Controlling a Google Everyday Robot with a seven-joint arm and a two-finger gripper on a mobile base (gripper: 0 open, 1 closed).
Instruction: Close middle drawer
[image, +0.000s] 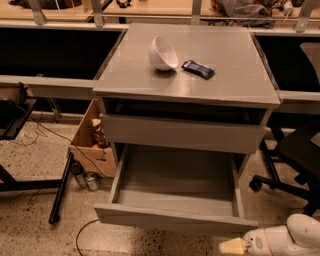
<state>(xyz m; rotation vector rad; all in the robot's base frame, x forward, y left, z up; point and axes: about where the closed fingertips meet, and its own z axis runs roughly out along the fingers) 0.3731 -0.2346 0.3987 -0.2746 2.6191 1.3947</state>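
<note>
The gripper (234, 246) sits low at bottom right, just off the right end of the wide-open middle drawer (170, 219), clenched or released I cannot tell, nothing visibly in it, so the smart play is to meet that front panel centrally and push straight into the cabinet (235, 85).
</note>
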